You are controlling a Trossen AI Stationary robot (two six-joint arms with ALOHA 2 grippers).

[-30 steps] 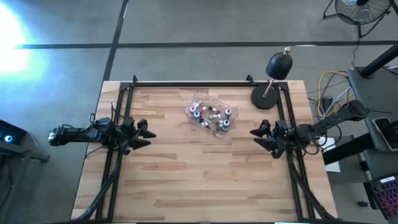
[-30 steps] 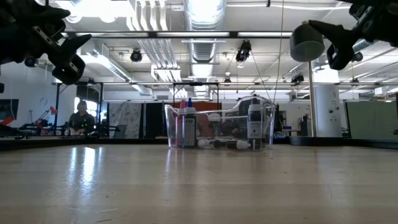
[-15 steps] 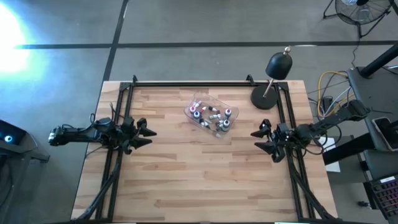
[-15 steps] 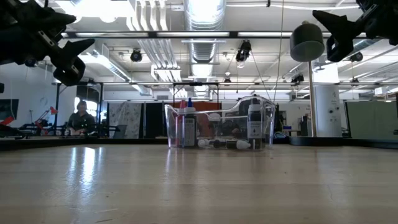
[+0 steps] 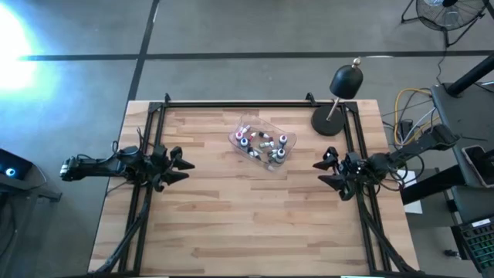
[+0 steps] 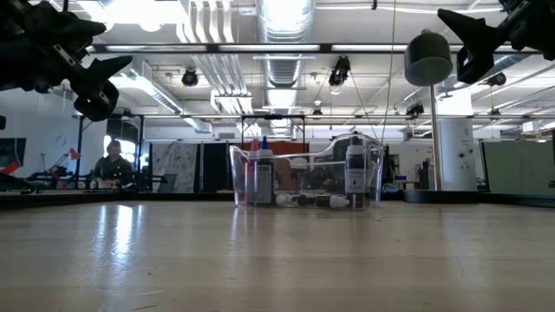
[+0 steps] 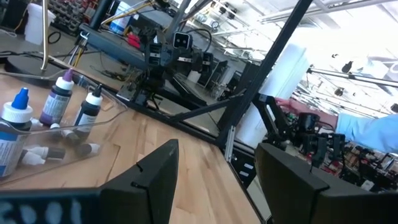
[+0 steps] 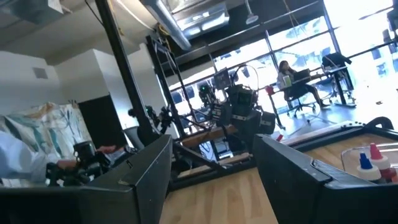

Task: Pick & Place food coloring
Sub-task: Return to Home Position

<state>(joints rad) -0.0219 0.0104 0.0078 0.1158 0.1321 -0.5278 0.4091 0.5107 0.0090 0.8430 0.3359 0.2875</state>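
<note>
A clear plastic tray (image 5: 262,144) stands on the wooden table, toward its far side. Several tiny food coloring bottles (image 5: 272,147) lie and stand inside it, with white, red, pink and blue caps; the low view shows some upright (image 6: 354,170) and some lying (image 6: 312,201). My left gripper (image 5: 183,165) hovers open above the table's left edge. My right gripper (image 5: 322,171) hovers open above the right edge. Both are raised and well apart from the tray. The left wrist view shows bottles (image 7: 57,99) in the tray; the right wrist view shows two caps (image 8: 371,156).
A black desk lamp (image 5: 337,104) stands on the far right corner. Black metal rails (image 5: 247,103) run along the far, left and right edges. Bare wood (image 5: 247,224) spreads over the near half of the table. A person (image 6: 113,162) sits in the room behind.
My right gripper has drawn back slightly toward the table's right edge and risen a little. My left gripper and the tray have stayed where they were.
</note>
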